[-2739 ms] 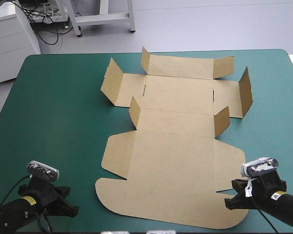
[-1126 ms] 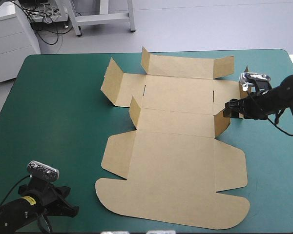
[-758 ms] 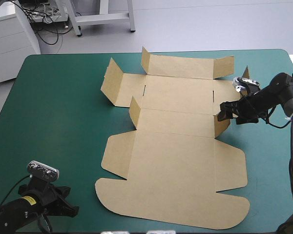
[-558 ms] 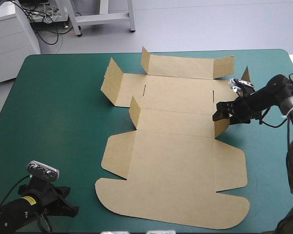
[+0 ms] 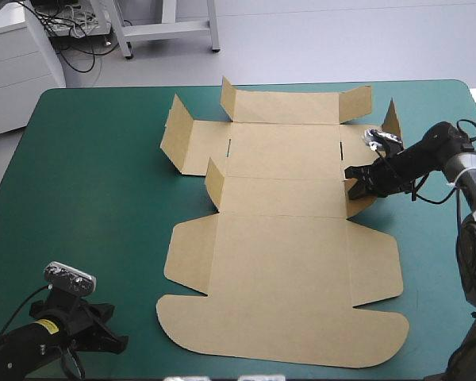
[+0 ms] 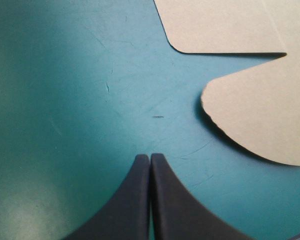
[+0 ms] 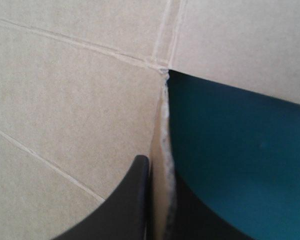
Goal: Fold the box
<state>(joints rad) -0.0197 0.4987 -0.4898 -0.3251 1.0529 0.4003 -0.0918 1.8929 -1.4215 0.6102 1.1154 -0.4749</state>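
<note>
The box [image 5: 278,270] is plain brown board, matt and faintly fibrous, with pressed crease lines and a pale, furry cut edge; the teal-green cover [image 5: 95,198] looks smooth with a dull sheen and fine hairline scratches, and the black fingers [image 6: 132,210] look like smooth, matt plastic.

Your box [image 5: 285,262] lies in the middle of the table [image 5: 87,198]. The right gripper [image 5: 355,181] is at its right side, clamped on a flap [image 5: 360,205]. The left gripper [image 5: 115,343] sits by the near-left corner, apart from it.
</note>
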